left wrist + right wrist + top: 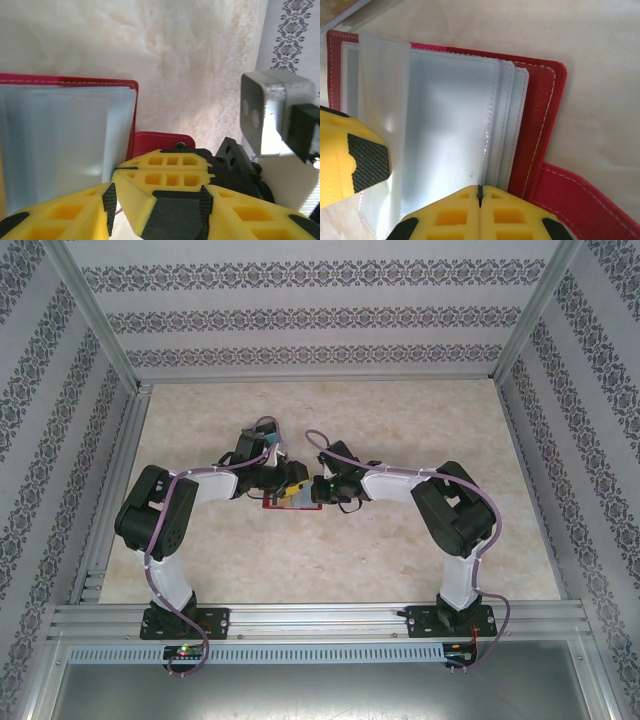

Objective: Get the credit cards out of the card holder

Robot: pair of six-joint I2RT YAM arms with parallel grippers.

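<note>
Centrally on the pale worktop (400, 430), the red card holder (540, 115) is laid open, its clear sleeves (450, 120) turned upward and its red closing tab (590, 200) stretched out flat beside it. The right end effector (480, 192) is shut tight, its tips pressed together at the sleeves' edge on the closing tab's side, though whether a sleeve is pinched cannot be told. The left end effector (293, 490) is seen partly open over the holder, one of its pads (367, 162) set against a loose sleeve, with nothing seen clamped.
</note>
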